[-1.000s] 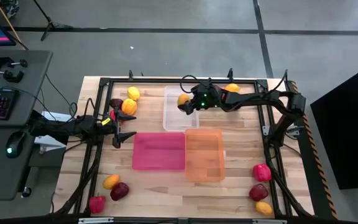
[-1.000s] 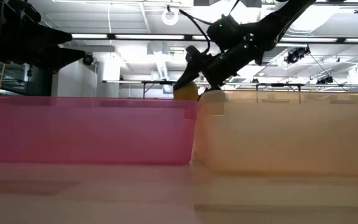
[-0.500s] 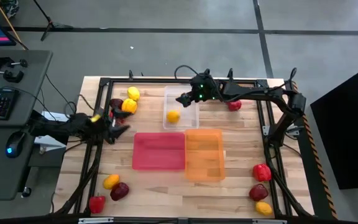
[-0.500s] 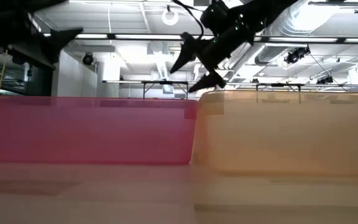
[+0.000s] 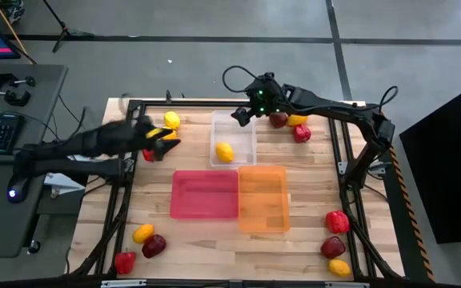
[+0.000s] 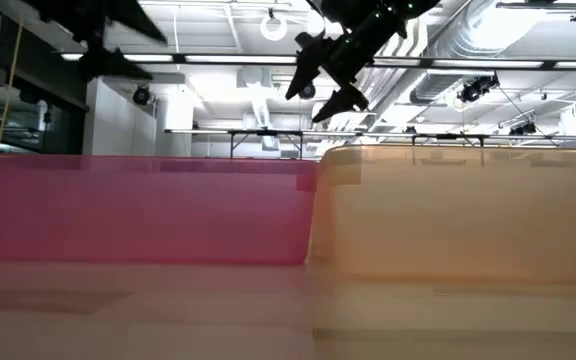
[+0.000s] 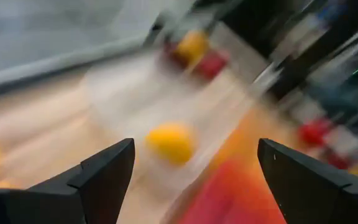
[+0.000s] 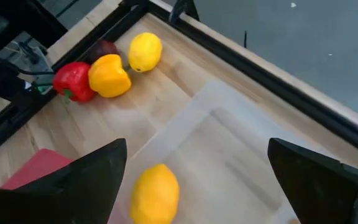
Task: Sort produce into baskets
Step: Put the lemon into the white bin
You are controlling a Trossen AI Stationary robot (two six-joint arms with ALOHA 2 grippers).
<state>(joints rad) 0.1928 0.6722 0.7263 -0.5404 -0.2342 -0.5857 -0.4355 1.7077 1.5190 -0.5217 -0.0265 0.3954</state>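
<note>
Overhead and wrist views of the sorting table. The right gripper (image 5: 241, 116) hangs above the far end of the clear bin (image 5: 247, 126), its fingers spread wide and holding nothing; in the low view it (image 6: 320, 80) sits high above the bin walls. 1 yellow lemon (image 5: 224, 152) lies inside the clear bin, also seen between the fingers in the right wrist view (image 8: 155, 194).

The left gripper (image 5: 166, 139) reaches over the far-left part of the table, fingers apart and empty, just beside a cluster of produce: a yellow lemon (image 5: 171, 120), a yellow pepper (image 8: 109, 76), a red pepper (image 8: 74, 81) and what may be a dark maroon piece (image 8: 106, 48) behind them, partly hidden.

The pink bin (image 5: 205, 194) and the orange bin (image 5: 262, 198) stand side by side, touching, nearer the front edge than the clear bin; both hold nothing.

Just right of the clear bin lie a maroon piece (image 5: 278, 120), an orange citrus (image 5: 297, 120) and a red pepper (image 5: 302, 134). At the front-left corner are an orange citrus (image 5: 142, 234), a maroon piece (image 5: 154, 246) and a red pepper (image 5: 124, 262). At the front-right corner are a red pepper (image 5: 337, 222), a maroon piece (image 5: 332, 247) and a yellow-orange citrus (image 5: 339, 267).
</note>
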